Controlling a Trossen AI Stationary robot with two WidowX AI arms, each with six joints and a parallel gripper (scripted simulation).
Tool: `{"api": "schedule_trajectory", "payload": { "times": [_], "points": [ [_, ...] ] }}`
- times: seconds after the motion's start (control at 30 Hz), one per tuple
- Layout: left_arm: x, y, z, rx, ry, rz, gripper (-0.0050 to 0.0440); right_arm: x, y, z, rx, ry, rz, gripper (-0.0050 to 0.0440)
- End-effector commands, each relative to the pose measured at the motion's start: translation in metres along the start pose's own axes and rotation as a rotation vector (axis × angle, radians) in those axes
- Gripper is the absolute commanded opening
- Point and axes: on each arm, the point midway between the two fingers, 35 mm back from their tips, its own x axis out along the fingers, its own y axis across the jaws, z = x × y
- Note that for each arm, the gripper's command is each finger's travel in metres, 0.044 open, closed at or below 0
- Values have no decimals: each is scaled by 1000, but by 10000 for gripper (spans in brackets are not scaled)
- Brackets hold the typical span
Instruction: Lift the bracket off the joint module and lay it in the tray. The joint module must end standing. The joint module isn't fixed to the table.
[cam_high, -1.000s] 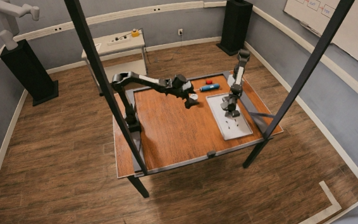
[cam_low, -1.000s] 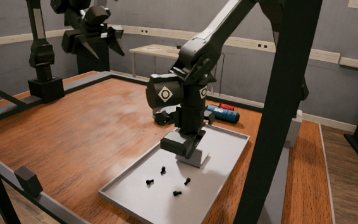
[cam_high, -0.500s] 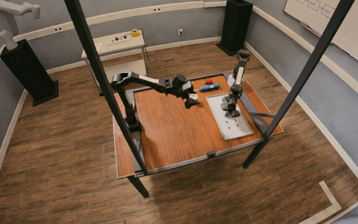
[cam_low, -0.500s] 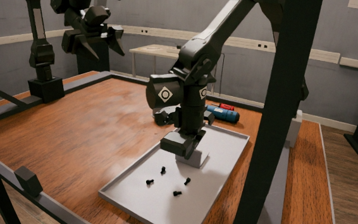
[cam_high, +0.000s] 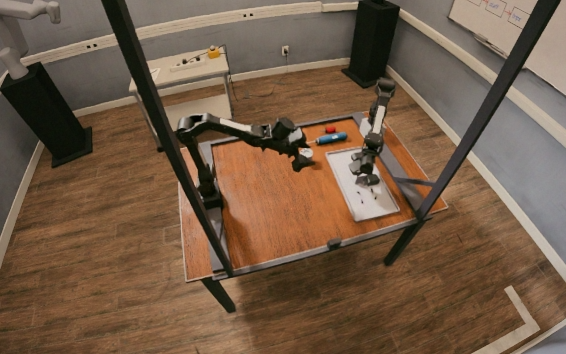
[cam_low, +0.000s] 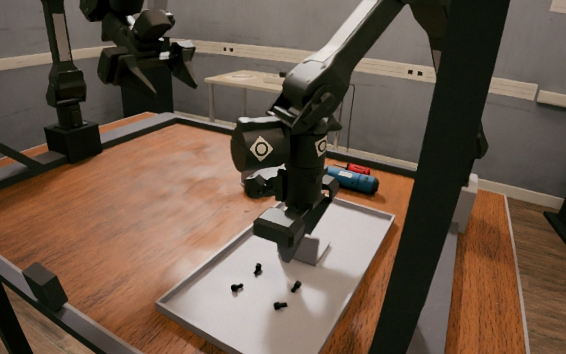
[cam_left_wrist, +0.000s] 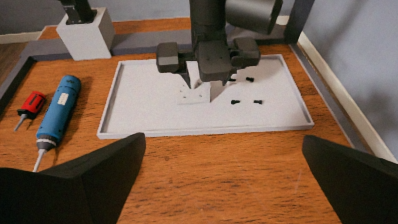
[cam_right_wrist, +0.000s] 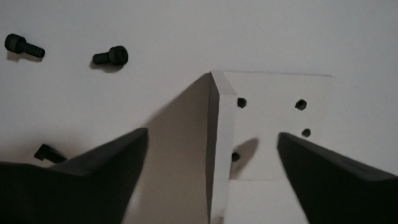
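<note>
The white L-shaped bracket (cam_right_wrist: 250, 135) rests on the floor of the grey tray (cam_high: 362, 185), one flange flat and one upright; it also shows in the left wrist view (cam_left_wrist: 197, 92) and in the exterior view (cam_low: 307, 250). My right gripper (cam_right_wrist: 213, 138) is open, its fingers standing apart on either side of the upright flange, low over the tray (cam_low: 280, 280). The joint module (cam_low: 260, 184) is on the table behind the right arm, mostly hidden; it also shows in the top view (cam_high: 306, 152). My left gripper (cam_high: 302, 162) is open and empty above the bare table.
Several black screws (cam_low: 260, 285) lie loose in the tray near the bracket. A blue screwdriver (cam_high: 331, 138) and a small red one (cam_high: 330, 129) lie on the table beyond the tray. Black frame posts stand at the table's edges.
</note>
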Motion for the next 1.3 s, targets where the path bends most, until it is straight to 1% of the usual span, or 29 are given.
{"api": "schedule_trajectory", "payload": {
  "times": [0.0, 0.2, 0.27, 0.33, 0.57, 0.63, 0.77, 0.83, 1.27],
  "points": [
    [-6, -1, 16, 1, -41, -4, 440, -8, 4, 3, 1, -18, 21, 440],
    [-6, -1, 16, 1, -41, -4, 440, -8, 4, 3, 1, -18, 21, 440],
    [-6, -1, 16, 1, -41, -4, 440, -19, 8, 5, 3, -31, 39, 440],
    [-6, -1, 16, 1, -41, -4, 440, -19, 8, 5, 3, -31, 39, 440],
    [-6, -1, 16, 1, -41, -4, 440, -36, 8, 5, 4, -32, 40, 440],
    [-6, -1, 16, 1, -41, -4, 440, -47, 8, 5, 3, -32, 40, 440],
    [-6, -1, 16, 1, -41, -4, 440, -78, 7, 4, 3, -32, 40, 440],
    [-6, -1, 16, 1, -41, -4, 440, -86, 7, 4, 3, -32, 40, 440],
    [-6, -1, 16, 1, -41, -4, 440, -81, 5, 3, 3, -21, 25, 440]
  ]
}}
